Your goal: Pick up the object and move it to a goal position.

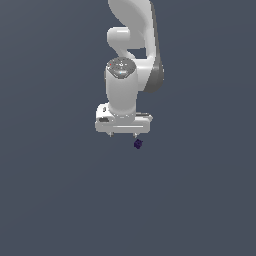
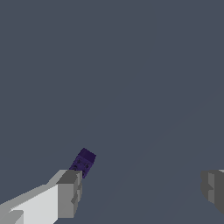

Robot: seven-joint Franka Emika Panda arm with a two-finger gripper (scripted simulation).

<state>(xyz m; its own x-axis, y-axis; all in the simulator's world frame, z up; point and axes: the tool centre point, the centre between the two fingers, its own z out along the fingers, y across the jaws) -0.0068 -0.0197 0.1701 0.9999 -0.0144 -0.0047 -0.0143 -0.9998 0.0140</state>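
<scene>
Here the gripper (image 1: 123, 134) hangs with its jaws spread wide and nothing held, pointing straight down, a posture that suits a top-down grasp. The cube (image 1: 138, 144) lies just beside one fingertip (image 2: 70, 192) in the wrist view, not centred in the gap. So the gripper is probably offset and would need a sideways shift before closing, though I cannot tell whether that finger touches it.

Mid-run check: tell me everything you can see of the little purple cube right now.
The cube is tiny, dark indigo and matte, with faint dots on one face. It lies on the flat grey floor, turned at an angle. The open hand has not gripped it: the cube sits just beyond one fingertip, not between the fingers. Contact can't be told.
</scene>
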